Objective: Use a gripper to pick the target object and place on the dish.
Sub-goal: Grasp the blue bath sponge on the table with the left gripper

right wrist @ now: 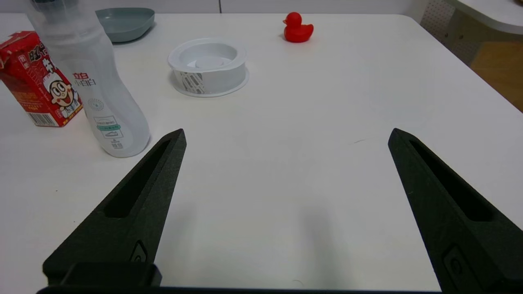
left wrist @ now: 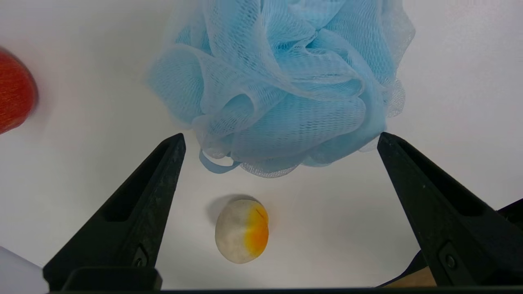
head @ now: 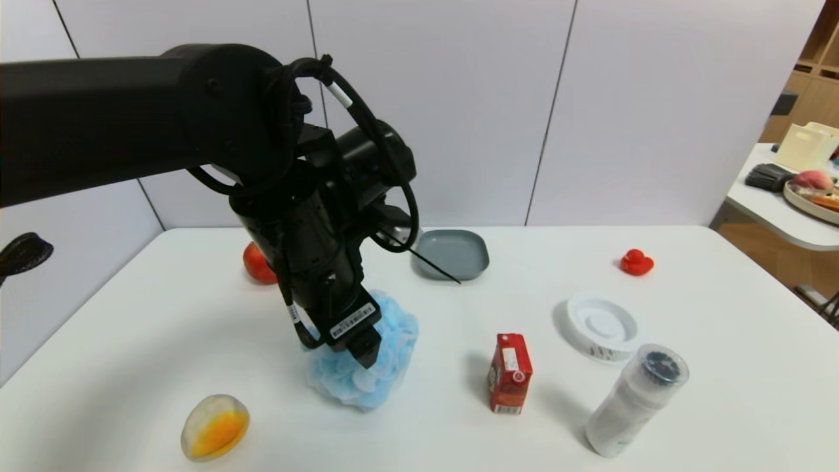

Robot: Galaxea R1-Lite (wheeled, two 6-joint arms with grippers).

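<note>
At the lower left of the head view a yellow-centred translucent egg-shaped toy lies on the white counter, and just right of it the left gripper hangs over the light blue bath pouf, fingers spread wide on either side, not closed on it. Up at centre sits the grey-blue dish, well apart from the pouf. The right gripper, seen only in its wrist view, is wide open above bare counter.
</note>
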